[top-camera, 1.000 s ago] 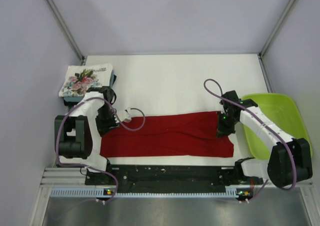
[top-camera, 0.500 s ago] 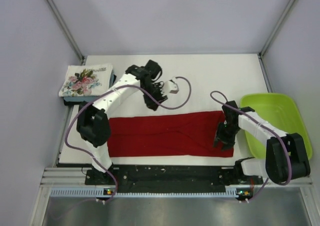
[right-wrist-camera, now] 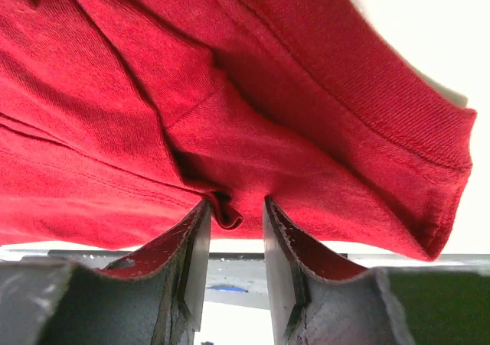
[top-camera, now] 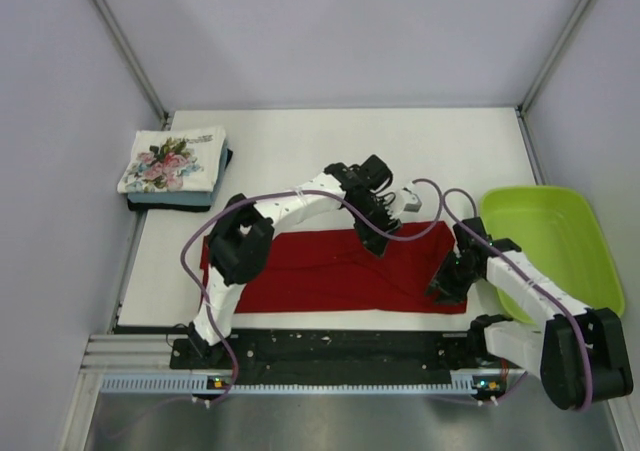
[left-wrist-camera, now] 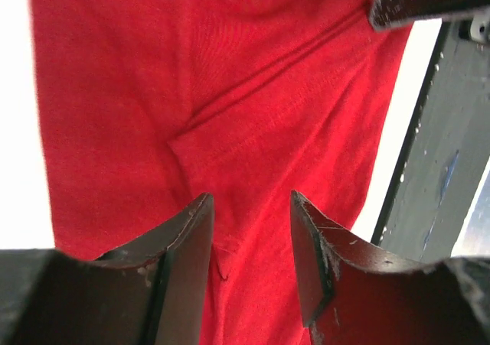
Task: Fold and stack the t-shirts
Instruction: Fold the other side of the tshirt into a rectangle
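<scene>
We've got the folded stack (top-camera: 172, 163) upper left, the red t-shirt (top-camera: 300, 271) spread across lower centre, our left gripper (top-camera: 378, 243) hovering spread-fingered over it, and the right gripper (top-camera: 443, 289) closing on a fold at its right end.

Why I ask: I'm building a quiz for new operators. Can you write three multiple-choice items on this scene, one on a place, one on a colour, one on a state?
1. Where is the stack of folded shirts? A. at the table's left edge; B. at its right edge; C. by the arm bases.
2. What colour is the spread-out shirt? A. blue; B. white; C. red.
3. How is the left gripper? A. shut on cloth; B. open, empty; C. out of sight.
Answers: 1 A, the top view shows it on the left side; 2 C, every view shows red cloth; 3 B, its wrist view shows a clear gap between the fingers.
</scene>
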{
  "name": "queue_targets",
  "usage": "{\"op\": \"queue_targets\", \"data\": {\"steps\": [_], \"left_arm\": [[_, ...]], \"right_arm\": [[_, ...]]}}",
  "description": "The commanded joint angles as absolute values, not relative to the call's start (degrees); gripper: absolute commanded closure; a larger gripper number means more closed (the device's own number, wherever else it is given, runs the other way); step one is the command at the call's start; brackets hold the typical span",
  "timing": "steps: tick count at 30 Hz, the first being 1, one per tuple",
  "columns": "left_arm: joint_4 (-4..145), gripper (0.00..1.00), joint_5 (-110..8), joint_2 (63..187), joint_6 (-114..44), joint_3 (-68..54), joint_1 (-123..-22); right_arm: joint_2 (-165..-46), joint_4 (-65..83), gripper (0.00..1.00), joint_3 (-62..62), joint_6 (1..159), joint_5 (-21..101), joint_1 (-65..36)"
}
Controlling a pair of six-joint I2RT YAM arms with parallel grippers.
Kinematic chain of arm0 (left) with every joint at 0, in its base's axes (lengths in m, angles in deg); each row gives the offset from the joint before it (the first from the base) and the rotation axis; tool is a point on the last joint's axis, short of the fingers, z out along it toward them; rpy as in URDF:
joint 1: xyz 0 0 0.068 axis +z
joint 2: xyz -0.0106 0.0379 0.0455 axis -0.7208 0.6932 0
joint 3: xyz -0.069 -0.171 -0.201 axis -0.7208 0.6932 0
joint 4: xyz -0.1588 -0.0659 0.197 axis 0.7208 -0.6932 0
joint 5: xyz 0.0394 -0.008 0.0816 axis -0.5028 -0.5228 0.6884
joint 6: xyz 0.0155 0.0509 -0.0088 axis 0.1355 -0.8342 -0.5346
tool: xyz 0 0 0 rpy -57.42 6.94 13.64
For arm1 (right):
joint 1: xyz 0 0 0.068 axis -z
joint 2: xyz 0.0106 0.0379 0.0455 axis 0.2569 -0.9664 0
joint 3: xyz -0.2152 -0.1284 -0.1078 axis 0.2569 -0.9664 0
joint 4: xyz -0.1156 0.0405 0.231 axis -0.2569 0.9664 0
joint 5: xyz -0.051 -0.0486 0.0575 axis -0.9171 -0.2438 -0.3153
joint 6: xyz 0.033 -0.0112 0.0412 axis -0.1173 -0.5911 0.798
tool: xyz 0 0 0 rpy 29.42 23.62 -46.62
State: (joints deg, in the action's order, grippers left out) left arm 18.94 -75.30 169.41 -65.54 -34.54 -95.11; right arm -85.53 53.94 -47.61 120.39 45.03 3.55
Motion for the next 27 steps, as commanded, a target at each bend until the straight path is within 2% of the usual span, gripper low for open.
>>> {"op": "queue_targets", "data": {"steps": [1,6,11,13,16,20,22,27], "left_arm": [[26.29,0.51,-77.50,170.44,-58.01,-35.34,-94.11],[21.12,0.51,-78.20,176.32,-59.15,-38.94,-94.20],[21.98,0.51,-78.56,178.53,-58.36,-39.74,-94.37],[22.95,0.54,-78.38,178.45,-58.36,-40.17,-94.37],[23.48,0.64,-77.50,178.27,-58.80,-40.61,-94.37],[23.31,0.81,-78.82,177.39,-60.38,-40.00,-94.55],[22.69,0.99,-79.17,177.04,-61.43,-40.00,-94.72],[20.40,1.00,-80.05,174.06,-63.72,-39.30,-94.64]], "right_arm": [[-84.66,48.98,0.68,-48.31,122.98,47.96,3.90],[-84.48,48.37,0.81,-48.75,122.81,47.53,3.90],[-84.66,47.40,0.82,-49.63,122.54,47.09,3.81],[-84.48,46.87,0.86,-49.80,122.37,47.00,3.81],[-84.57,46.35,1.00,-50.07,122.19,47.08,3.90],[-83.87,46.43,1.00,-50.33,121.93,47.26,3.90],[-82.99,46.52,1.00,-50.33,122.10,47.35,3.90],[-80.44,47.66,1.00,-49.19,121.05,47.88,3.81]]}}
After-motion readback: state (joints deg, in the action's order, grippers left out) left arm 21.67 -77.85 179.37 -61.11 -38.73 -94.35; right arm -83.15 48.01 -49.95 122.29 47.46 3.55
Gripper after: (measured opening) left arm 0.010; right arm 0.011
